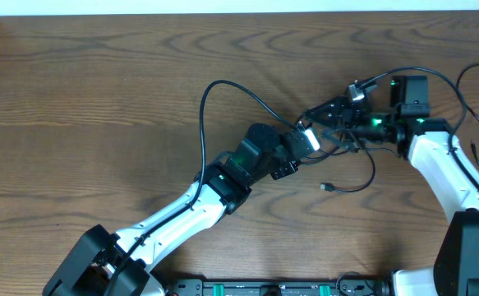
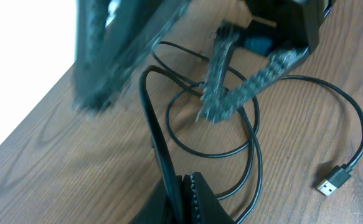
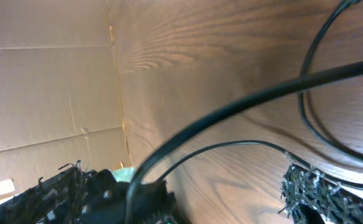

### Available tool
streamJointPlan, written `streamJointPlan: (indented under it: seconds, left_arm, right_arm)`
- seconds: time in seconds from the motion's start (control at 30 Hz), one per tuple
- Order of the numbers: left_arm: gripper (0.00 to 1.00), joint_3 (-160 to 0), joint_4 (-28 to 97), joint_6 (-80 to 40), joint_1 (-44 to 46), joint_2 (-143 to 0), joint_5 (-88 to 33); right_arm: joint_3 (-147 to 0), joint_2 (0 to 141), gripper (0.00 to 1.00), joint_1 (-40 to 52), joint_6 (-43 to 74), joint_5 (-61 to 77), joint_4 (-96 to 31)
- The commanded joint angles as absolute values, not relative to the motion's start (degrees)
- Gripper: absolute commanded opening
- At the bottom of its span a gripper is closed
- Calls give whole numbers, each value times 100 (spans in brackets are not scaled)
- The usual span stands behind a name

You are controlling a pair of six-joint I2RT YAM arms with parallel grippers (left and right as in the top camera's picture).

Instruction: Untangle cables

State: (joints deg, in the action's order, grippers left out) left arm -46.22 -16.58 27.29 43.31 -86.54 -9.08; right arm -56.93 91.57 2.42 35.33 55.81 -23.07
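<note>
**At table centre-right: cord tangle, one strand pinched, second gripper ready**

**Item 1.** Tangle of thin black cords [image 1: 347,138]. It is located on the brown wood-grain table [image 1: 99,82], right of centre, where the two arm tips meet. Several loops are seen crossing one another in the left wrist view. Which strand passes over which cannot be told at every crossing. No white cord can be made out with certainty.

**Item 2.** Flat silver USB plug [image 2: 334,182]. It is laid free on the wood at the end of one outer loop, near the knot and untouched by either arm.

**Item 3.** Left gripper [image 2: 187,186]. The fingers are pressed together. A black strand [image 2: 156,143] appears to be pinched between them at the near side of the tangle.

**Item 4.** Right gripper [image 3: 181,183]. The fingers are spread wide and nothing is clamped. A black strand is seen running across the gap between them, and the tips are set over the loops from the far side.

**Handling note (judgement).**
- The step in hand is taken to be the securing of a second strand so that the loops can be drawn apart.
- A single strand should be enclosed by the right fingers, not a crossing of two.
- The free plug end is best kept slack, so that it can be fed back through a loop.
- Any pull should be made slowly and away from the left grip, since a sharp tug is likely to tighten the knot.
</note>
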Motion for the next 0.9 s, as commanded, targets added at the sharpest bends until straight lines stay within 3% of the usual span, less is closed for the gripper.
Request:
streamJointPlan:
  seconds: [0.0,0.1,0.13,0.23,0.33,0.43,0.57,0.63,0.67,0.73,0.77,0.87]
  left_arm:
    - [8,-4683,-1680,2805,4348,-8683,-987]
    - [8,-4683,-1682,2805,4348,-8683,-987]
    - [7,-4683,-1680,2805,4348,-8683,-985]
    - [11,-4683,-1647,2805,4342,-8683,-980]
    - [25,-4683,-1616,2805,4342,-8683,-980]
    - [25,-4683,-1590,2803,4342,-8683,-980]
    - [25,-4683,-1597,2803,4342,-8680,-982]
    - [37,-4683,-1590,2777,4342,-8680,-982]
    - [38,-4683,-1588,2641,4342,-8680,-982]
    - [36,-4683,-1579,2268,4342,-8665,-987]
    - [28,-4683,-1546,2045,4342,-8639,-993]
    - [26,-4683,-1365,1850,4342,-8547,-1382]
  right_arm:
    - [-5721,9201,74,467,4029,5192,-2314]
    - [-5721,9201,35,639,4025,4912,-2314]
    - [-5721,9201,3,711,4023,4727,-2320]
    - [-5721,9201,1,733,4012,4670,-2320]
    - [-5721,9201,1,602,3806,4851,-2303]
    - [-5721,9201,1,318,3524,5391,-2073]
    - [-5721,9201,1,75,3271,6298,-974]
    - [-5721,9201,1,82,3251,6716,-32]
    - [-5721,9201,1,104,3249,6807,513]
    - [-5721,9201,1,150,3063,7026,1214]
    - [-5721,9201,1,172,2930,7185,1455]
    - [-5721,9201,1,283,2816,7404,1964]
